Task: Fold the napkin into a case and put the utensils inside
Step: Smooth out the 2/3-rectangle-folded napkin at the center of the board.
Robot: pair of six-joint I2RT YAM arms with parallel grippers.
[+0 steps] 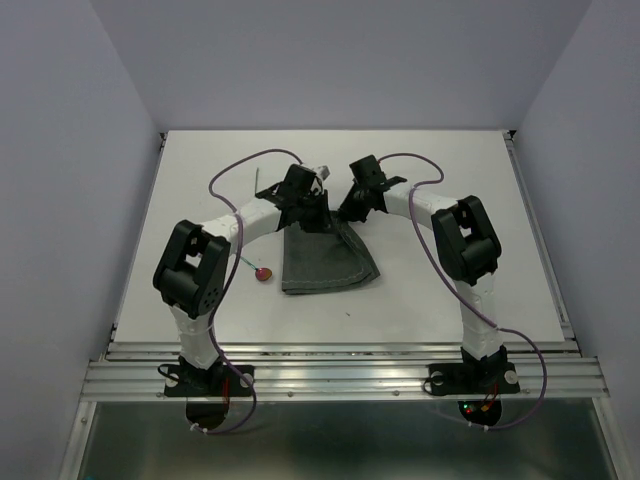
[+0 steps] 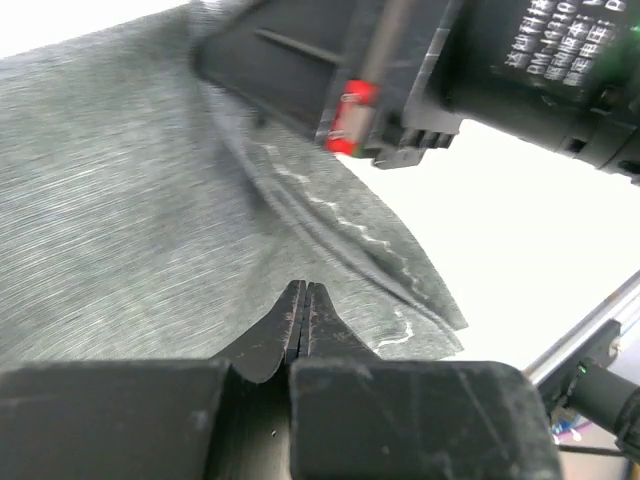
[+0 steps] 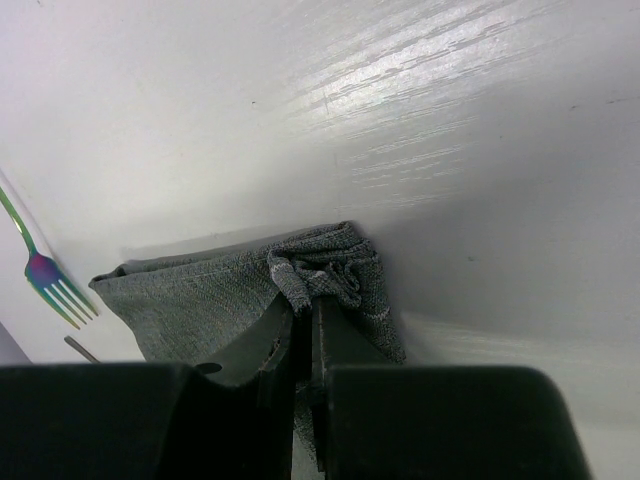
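Note:
The dark grey napkin [image 1: 325, 265] lies folded in the middle of the white table, narrower at its far edge, where both grippers meet. My right gripper [image 3: 305, 305] is shut on a bunched corner of the napkin [image 3: 330, 265]. My left gripper [image 2: 303, 288] is shut, its tips close over the napkin [image 2: 120, 200]; no cloth shows between them. In the top view the left gripper [image 1: 305, 210] and right gripper [image 1: 350, 208] are close together. The red-bowled spoon [image 1: 263, 273] lies left of the napkin. A slim fork [image 3: 45, 275] lies beyond the cloth's far corner.
Purple cables [image 1: 240, 165] loop from both arms over the back of the table. The right arm's wrist [image 2: 400, 80] hangs just above the cloth in the left wrist view. An aluminium rail [image 1: 340, 375] runs along the near edge, and walls enclose the table.

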